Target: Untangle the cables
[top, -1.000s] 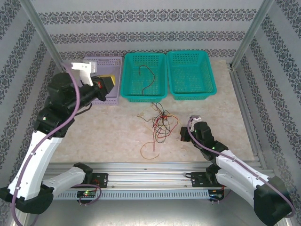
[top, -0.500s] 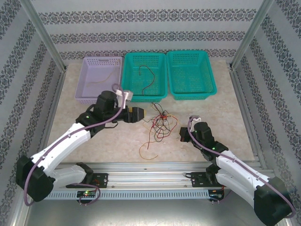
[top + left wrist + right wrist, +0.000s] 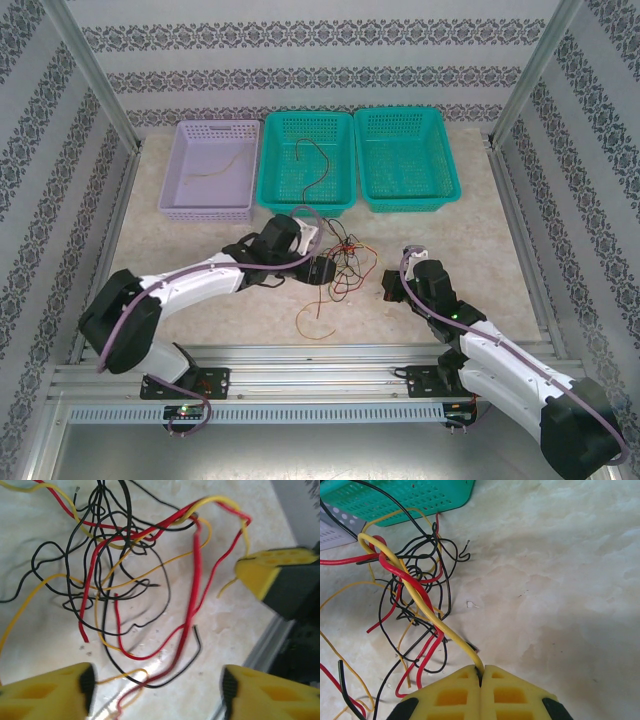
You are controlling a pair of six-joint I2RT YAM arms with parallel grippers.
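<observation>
Right wrist view first: my right pincer point(image 3: 481, 672) is clamped tight on a yellow cable point(image 3: 427, 612), which runs up and left from the fingertips into the tangle. On the top camera I see that pincer sitting low on the near right part of the counter point(image 3: 480, 250), just right of the cables point(image 3: 342, 262). They lie in a loose knot of red, yellow and black at the middle of the counter, with one orange-yellow loop point(image 3: 315, 318) trailing nearer to me. My left pincer point(image 3: 157, 680) hangs at the knot's left side, jaws standing wide above the wires. Farther back three baskets stand in a row. On the left, a lilac basket point(image 3: 205, 211) holds one pale wire point(image 3: 222, 168). A middle teal basket point(image 3: 305, 203) holds a reddish wire point(image 3: 318, 170), and a right teal basket point(image 3: 405, 200) stands beside it.
</observation>
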